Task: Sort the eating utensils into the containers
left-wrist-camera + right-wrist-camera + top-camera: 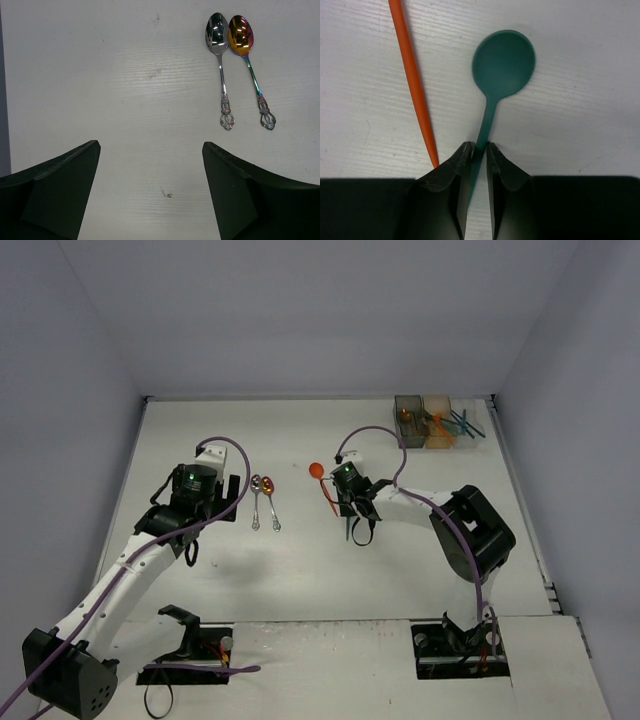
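Counter (300, 570): white-painted and flat, with fine wood grain visible at close range. Several small dark scuffs show in the left wrist view.

Enclosure: plain pale grey-lavender panels on three sides, namely the back wall (320, 310), left wall (60, 420) and right wall (590, 390). A dark seam runs along the foot of the back wall.

Lighting: even and diffuse from above, with soft shadows.

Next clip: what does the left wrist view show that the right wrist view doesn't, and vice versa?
Left wrist only: a silver spoon and a gold-bowled spoon lying side by side ahead of the left gripper, its jaws wide apart and empty. Right wrist only: a teal spoon, its handle pinched by the right gripper, with an orange handle beside it. Both: the white table.
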You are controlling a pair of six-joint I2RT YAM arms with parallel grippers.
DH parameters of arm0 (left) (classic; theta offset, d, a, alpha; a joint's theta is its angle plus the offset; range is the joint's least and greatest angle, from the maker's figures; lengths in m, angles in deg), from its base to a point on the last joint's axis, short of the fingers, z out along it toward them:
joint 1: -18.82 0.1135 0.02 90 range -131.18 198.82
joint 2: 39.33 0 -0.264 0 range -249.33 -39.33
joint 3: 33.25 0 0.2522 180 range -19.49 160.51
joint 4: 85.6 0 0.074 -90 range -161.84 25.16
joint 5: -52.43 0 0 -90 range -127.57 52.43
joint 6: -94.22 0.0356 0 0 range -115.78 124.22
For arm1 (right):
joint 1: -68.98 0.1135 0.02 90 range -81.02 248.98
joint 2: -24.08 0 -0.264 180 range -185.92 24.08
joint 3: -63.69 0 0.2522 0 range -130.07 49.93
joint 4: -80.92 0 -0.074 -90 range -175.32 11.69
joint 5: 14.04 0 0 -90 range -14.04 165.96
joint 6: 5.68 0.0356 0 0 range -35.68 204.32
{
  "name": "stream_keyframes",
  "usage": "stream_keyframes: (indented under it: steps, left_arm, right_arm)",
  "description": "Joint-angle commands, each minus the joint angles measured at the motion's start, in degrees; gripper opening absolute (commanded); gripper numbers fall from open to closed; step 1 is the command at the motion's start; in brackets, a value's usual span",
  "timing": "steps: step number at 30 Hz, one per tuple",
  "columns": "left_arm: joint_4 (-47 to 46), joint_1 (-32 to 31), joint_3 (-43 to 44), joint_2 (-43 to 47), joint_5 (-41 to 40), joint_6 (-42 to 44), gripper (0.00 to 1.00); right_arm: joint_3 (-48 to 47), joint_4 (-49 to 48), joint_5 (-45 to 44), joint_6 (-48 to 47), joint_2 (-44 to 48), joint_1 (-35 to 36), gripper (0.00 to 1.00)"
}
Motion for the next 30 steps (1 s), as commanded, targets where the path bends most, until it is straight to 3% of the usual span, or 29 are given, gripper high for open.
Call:
stream_keyframes:
  steps: [1,3,9,15,22,30]
  left_arm:
    - [-1.7,-0.3,2.0,1.1,-1.4,-0.7,0.82]
    - [-1.7,-0.4,1.9,1.2,-1.6,-0.8,0.83]
    - [-1.4,-0.3,2.0,1.1,-2.5,-0.4,0.87]
    - [-1.3,-0.3,1.9,1.2,-3.5,-0.2,0.9]
    - [-1.4,-0.3,1.6,0.8,-4.2,-0.1,0.96]
    - [-1.4,-0.4,1.2,-0.2,-3.4,0.4,0.98]
  right_arm:
    - [-0.2,-0.5,-3.6,-1.1,-0.3,0.0,0.07]
    - [-0.9,-0.4,-3.8,-1.8,0.2,-0.2,0.0]
    - [-6.8,1.6,-4.5,-9.4,3.5,-3.1,0.0]
    - [-15.8,6.5,-4.5,-19.7,4.7,-11.3,0.0]
    - [-27.6,8.6,-1.5,-28.9,-1.6,-21.6,0.0]
    - [-38.6,9.0,2.0,-31.3,-10.9,-27.9,0.0]
